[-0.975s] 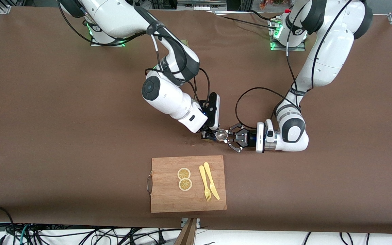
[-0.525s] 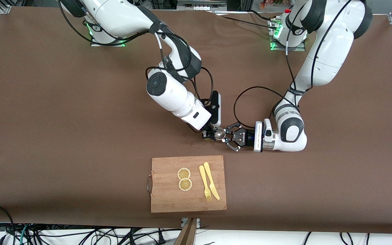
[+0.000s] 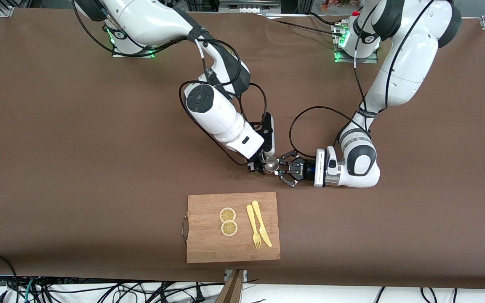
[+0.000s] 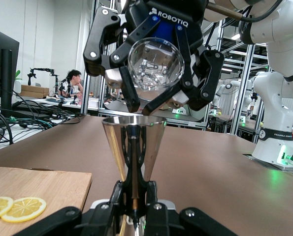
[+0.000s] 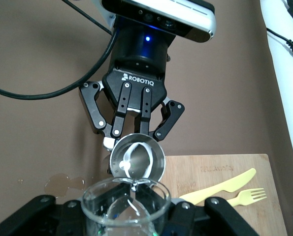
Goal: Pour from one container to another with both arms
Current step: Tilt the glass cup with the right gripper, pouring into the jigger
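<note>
The right gripper (image 3: 257,166) and left gripper (image 3: 279,170) were met tip to tip over mid-table. A metal jigger (image 4: 133,147) was held upright in the left gripper; a glass (image 4: 155,64) was held tipped just above it in the right gripper. A cutting board (image 3: 209,248) was placed nearer the front camera. On it, two lemon slices (image 3: 228,221) were laid toward the right arm's end, with a fork (image 3: 253,227) and knife (image 3: 262,224) beside them.

A robotics lab: aluminium frame racks (image 4: 237,83), another white robot arm (image 4: 279,93) on its stand, a monitor (image 4: 1,69) and a seated person (image 4: 73,81) among cables.
</note>
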Robot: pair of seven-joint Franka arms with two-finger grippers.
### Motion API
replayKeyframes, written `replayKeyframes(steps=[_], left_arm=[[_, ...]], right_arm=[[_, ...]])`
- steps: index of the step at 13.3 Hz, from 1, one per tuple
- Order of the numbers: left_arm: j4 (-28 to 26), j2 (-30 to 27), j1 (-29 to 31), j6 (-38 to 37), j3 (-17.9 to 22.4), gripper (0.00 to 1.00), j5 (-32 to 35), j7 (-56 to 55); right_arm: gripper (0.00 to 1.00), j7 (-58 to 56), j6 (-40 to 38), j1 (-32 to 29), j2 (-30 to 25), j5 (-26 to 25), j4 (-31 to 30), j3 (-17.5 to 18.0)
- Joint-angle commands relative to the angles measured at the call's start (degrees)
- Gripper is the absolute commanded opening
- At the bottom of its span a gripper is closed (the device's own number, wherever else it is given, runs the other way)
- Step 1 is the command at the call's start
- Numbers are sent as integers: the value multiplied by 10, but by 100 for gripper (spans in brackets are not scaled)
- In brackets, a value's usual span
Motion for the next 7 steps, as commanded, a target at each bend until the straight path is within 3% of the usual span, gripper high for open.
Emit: replayKeyframes(steps=[1, 7], left_arm=[[-18, -16, 1, 6, -5, 0, -14, 38], [-18, -21, 1, 7, -9, 0, -19, 37]], right_arm=[[6, 34, 0, 12, -9, -36, -4, -6], [7, 38, -5, 18, -20, -79, -6, -6]])
